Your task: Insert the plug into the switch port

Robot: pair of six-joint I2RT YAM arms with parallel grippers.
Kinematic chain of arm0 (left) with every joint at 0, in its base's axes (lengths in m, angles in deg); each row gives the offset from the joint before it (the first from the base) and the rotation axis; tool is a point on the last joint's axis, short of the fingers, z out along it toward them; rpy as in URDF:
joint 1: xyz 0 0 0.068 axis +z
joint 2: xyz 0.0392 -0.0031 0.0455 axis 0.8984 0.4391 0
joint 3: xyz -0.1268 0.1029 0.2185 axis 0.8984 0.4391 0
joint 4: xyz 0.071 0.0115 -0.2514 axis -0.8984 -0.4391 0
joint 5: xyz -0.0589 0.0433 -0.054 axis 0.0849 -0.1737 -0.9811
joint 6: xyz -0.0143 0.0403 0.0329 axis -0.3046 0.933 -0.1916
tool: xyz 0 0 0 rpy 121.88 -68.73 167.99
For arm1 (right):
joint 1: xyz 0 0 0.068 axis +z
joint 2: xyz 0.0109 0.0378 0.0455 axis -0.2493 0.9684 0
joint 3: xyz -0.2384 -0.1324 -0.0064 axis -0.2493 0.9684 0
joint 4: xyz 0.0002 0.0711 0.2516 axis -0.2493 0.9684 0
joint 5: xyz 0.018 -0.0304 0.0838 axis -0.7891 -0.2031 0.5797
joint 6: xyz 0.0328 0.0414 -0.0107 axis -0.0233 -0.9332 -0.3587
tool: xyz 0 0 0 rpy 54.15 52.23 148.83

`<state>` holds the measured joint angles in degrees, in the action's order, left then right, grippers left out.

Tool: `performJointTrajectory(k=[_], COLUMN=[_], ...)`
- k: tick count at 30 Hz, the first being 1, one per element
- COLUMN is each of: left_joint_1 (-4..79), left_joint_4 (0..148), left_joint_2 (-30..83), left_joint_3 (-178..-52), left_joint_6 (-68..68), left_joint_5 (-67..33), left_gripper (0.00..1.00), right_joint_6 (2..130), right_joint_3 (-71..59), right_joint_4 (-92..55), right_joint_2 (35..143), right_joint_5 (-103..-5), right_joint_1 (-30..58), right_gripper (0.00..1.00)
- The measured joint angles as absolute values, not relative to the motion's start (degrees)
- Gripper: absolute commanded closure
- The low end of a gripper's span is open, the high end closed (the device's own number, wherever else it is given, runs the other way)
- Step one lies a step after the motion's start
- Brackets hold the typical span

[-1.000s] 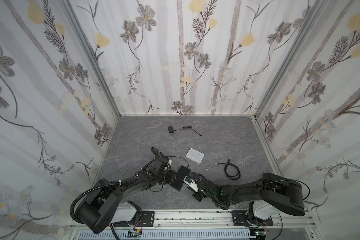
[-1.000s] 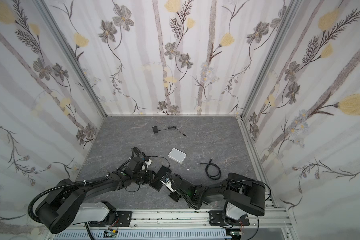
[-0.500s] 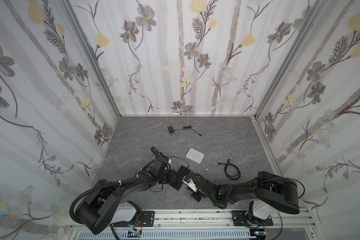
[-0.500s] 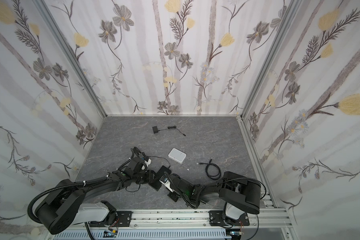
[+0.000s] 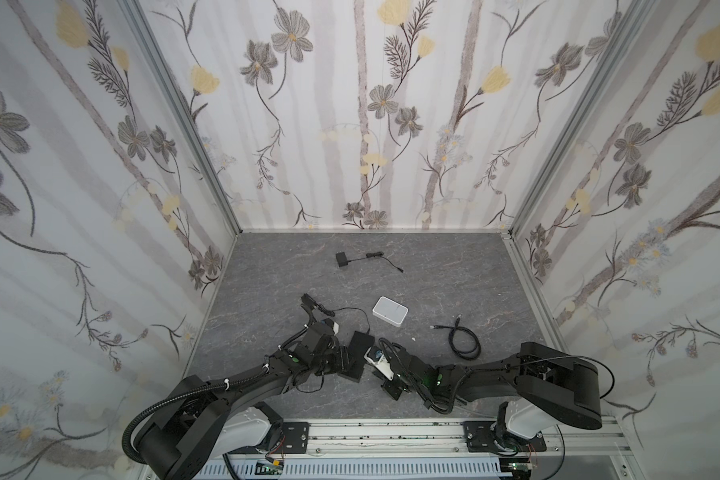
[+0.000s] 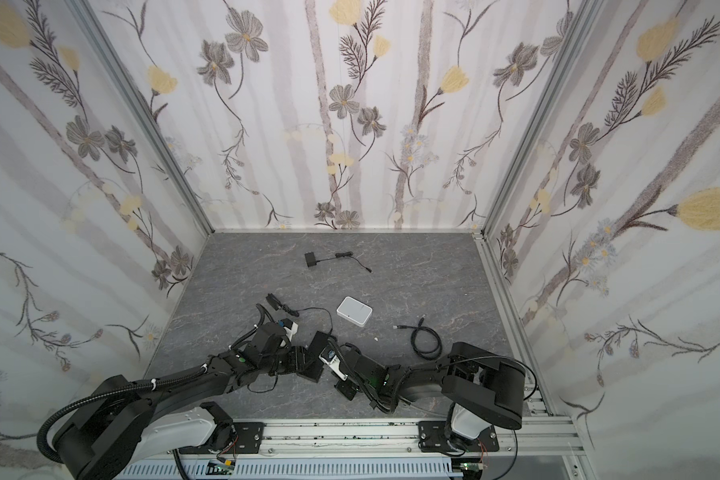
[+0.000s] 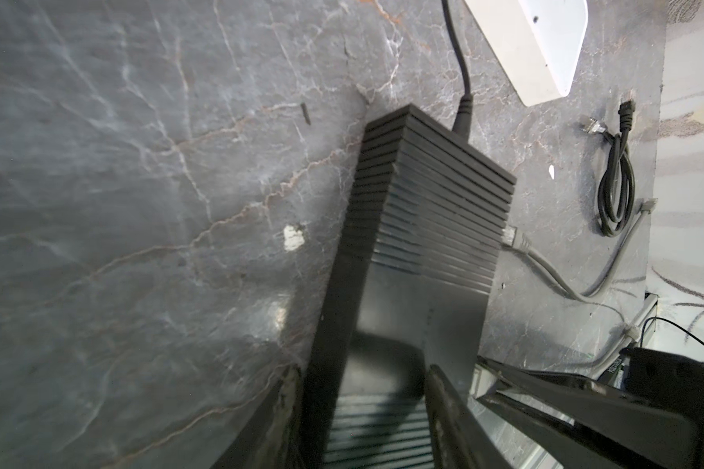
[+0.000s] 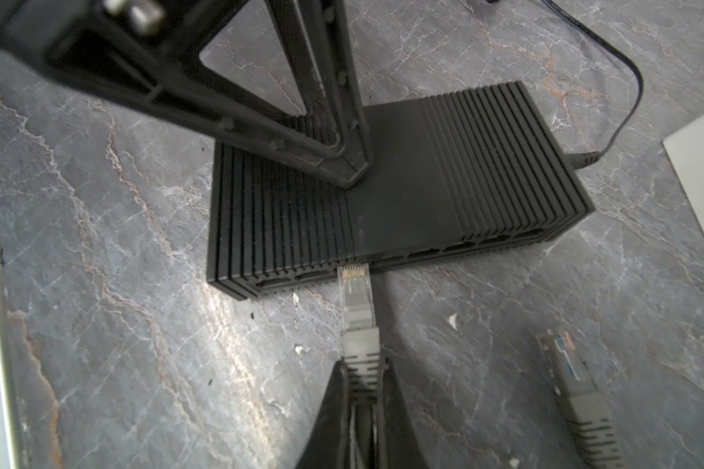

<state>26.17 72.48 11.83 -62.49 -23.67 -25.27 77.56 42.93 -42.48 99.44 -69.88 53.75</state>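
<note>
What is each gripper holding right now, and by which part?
The right gripper pinches the plug by its grey boot, behind the clear tip. The left gripper grips the black switch at the end opposite its cord.

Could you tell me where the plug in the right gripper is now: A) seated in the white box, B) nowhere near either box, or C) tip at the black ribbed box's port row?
C: in the right wrist view, the right gripper holds the plug with its tip at the port row of the black ribbed box.
</note>
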Motion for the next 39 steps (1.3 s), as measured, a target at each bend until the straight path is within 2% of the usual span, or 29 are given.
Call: performJointTrajectory(k=[21, 33, 39], left_joint_1=[25.8, 25.7, 25.6], left_joint_4=[68.4, 62.3, 59.6], left_joint_2=[12.4, 12.2, 9.1], left_joint_3=[-64.5, -66.9, -68.8], left_joint_6=[-22.4, -19.2, -17.9], left_joint_5=[-24.0, -24.4, -26.0], left_gripper=[0.5, 0.48, 0.48], right_joint_6=[83.4, 85.7, 84.6], right_joint_3=[39.2, 39.3, 43.1], right_joint_4=[-38.7, -37.4, -37.8], right_joint_2=[102.7, 101.3, 95.7], right_joint_5=[-69.6, -65.3, -62.3], right_joint_1=[55.7, 55.6, 52.8], right_gripper=[1.0, 1.0, 1.0])
